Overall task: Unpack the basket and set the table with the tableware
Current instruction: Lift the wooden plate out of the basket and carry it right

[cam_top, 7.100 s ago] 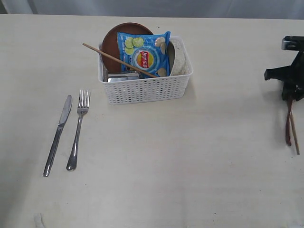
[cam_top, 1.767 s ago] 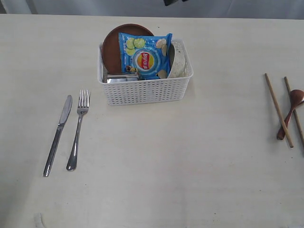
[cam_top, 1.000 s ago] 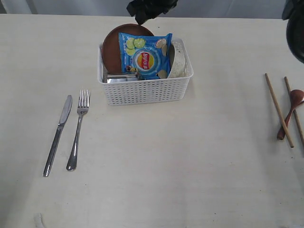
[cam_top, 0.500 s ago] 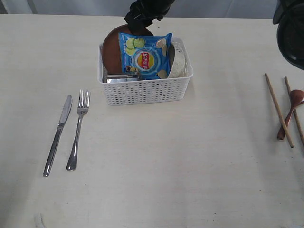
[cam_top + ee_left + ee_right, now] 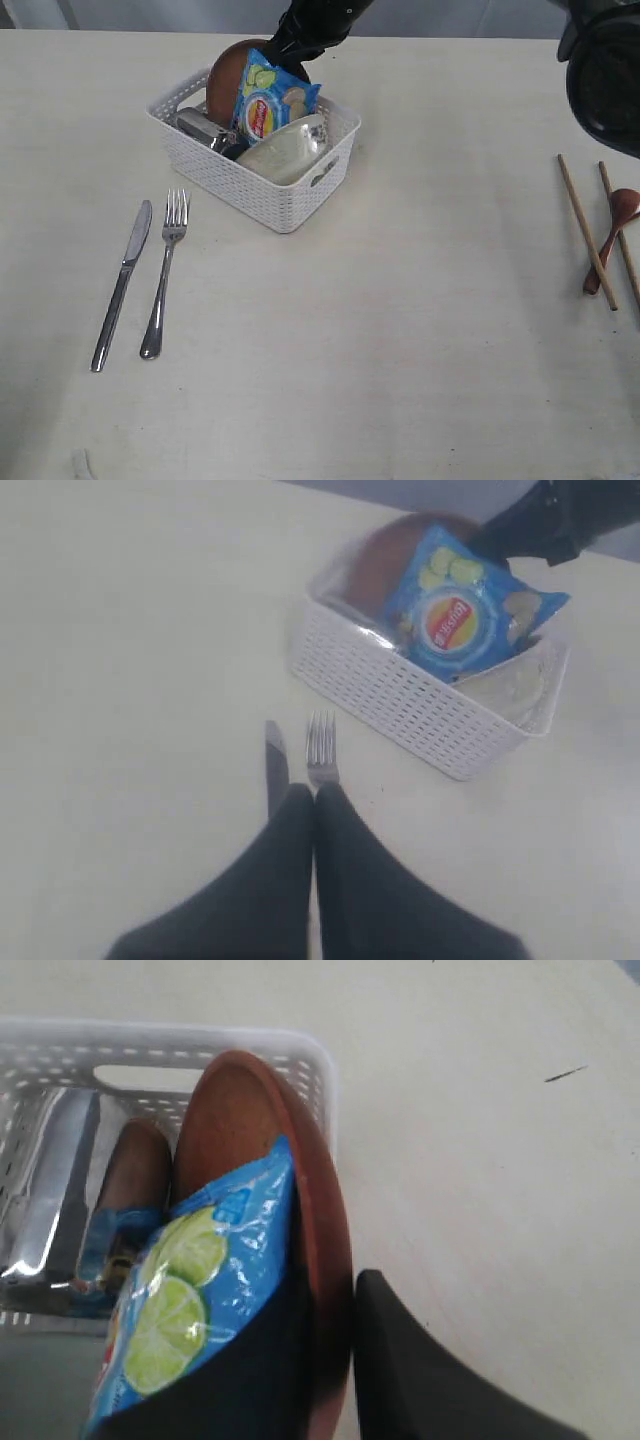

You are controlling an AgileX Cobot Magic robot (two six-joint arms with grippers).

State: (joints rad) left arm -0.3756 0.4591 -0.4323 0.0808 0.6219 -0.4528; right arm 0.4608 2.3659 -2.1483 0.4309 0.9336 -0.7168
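Observation:
The white basket [image 5: 268, 196] stands skewed on the table [image 5: 400, 350]. It holds the brown plate [image 5: 224, 72] on edge, a blue chip bag [image 5: 268, 100], the off-white bowl [image 5: 285, 150] and the steel cup [image 5: 200, 128]. My right gripper [image 5: 288, 52] reaches in from the far side, shut on the plate's rim [image 5: 250, 1130], one finger [image 5: 400, 1360] outside it. The knife [image 5: 122, 285] and fork [image 5: 165, 275] lie left; chopsticks [image 5: 587, 232] and spoon [image 5: 610, 240] lie right. My left gripper [image 5: 313, 792] hovers shut and empty short of knife and fork, pointing toward them.
A dark arm part [image 5: 605, 70] fills the exterior view's upper right corner, above the chopsticks. The chip bag [image 5: 190, 1290] leans against the plate's inner face. Bare tabletop stretches between the fork and the chopsticks.
The right arm came across to the plate and closed on its rim. The basket has swung round and slid left, its contents shifting with it. The chopsticks and spoon now lie free.

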